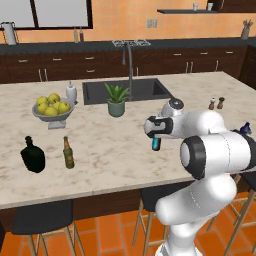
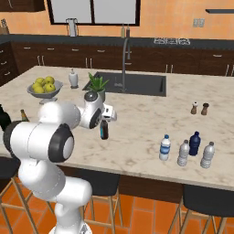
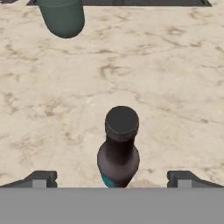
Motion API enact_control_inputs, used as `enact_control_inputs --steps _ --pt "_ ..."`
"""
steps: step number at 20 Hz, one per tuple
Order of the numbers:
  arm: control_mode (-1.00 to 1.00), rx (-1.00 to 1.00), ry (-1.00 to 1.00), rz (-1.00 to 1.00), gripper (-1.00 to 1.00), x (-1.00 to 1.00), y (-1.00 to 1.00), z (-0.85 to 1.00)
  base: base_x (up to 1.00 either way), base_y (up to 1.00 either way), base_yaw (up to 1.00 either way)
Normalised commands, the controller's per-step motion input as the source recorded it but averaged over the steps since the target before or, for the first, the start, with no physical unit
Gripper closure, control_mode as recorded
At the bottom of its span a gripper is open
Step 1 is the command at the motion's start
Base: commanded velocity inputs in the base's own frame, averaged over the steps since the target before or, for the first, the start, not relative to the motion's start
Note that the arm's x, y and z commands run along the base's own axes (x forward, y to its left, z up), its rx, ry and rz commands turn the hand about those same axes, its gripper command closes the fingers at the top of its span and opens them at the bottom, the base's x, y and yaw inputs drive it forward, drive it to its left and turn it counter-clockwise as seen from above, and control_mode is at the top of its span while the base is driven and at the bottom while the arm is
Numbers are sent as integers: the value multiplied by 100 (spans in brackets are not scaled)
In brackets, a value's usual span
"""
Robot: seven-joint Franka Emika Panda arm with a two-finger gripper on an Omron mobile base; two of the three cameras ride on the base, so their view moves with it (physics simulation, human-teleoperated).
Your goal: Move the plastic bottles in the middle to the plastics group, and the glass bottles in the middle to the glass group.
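A slim dark glass bottle with a cyan label stands upright on the island counter. My gripper hangs over it, open, one fingertip on each side of the neck and not touching it. The black flask and the amber bottle stand far left. At the right, near the front edge, the dark blue bottle has a blue-labelled clear bottle and two plain greyish ones around it.
A potted plant stands just beyond the gripper, before the sink and tap. A bowl of lemons, a white dispenser and two shakers are on the counter. Stools line its front edge.
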Motion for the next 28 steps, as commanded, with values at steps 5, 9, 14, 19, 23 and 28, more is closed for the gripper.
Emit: enact_control_inputs --steps 5,9,14,19,23,28 --pt "-100 0 0 3 -100 33 -8 -17 0 0 0" --pt "-100 0 0 1 -100 30 -13 -20 0 0 0" --pt "-100 0 0 1 -100 22 -2 -22 0 0 0" --pt "-100 0 -1 4 100 4 3 -23 0 0 0" --pt "-100 2 -15 10 100 0 -3 -3 0 0 0" --pt "-100 4 -20 13 100 -3 0 0 0 0 0"
